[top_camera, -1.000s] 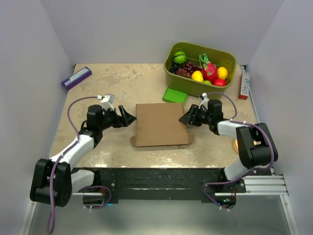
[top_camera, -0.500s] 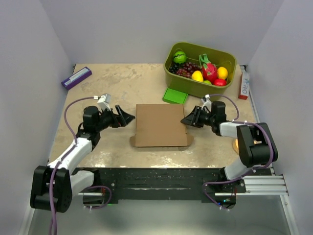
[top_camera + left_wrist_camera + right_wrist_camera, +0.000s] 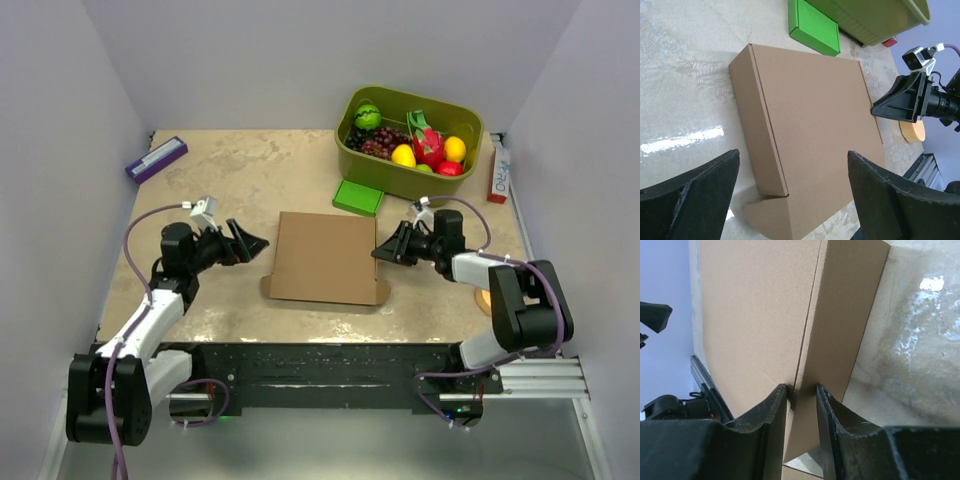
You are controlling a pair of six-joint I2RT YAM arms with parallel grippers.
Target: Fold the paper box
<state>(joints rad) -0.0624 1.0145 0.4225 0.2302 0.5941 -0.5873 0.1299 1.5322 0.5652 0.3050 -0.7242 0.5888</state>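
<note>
Top view: the paper box point(image 3: 325, 258) is lying flat in the middle of the table point(image 3: 250, 180), btw the two arms. The left gripper point(image 3: 250, 242) is hanging just beside its left edge, not touching. The right gripper point(image 3: 380, 250) is touching the right edge.

Left wrist view: the left gripper's fingers point(image 3: 695, 195) are standing wide apart w/ nothing in them. The box is lying just past them.

Right wrist view: the right gripper's fingers point(image 3: 777, 405) are sitting close together w/ a thin gap, and the box's side wall is running into that gap. Can't tell if it's pinching or only touching.

What could go wrong, I think: if the right side is pushing w/o the left side holding, the light box may go sliding or spinning on the shiny table. A hard pinch could also be denting the wall.
</note>
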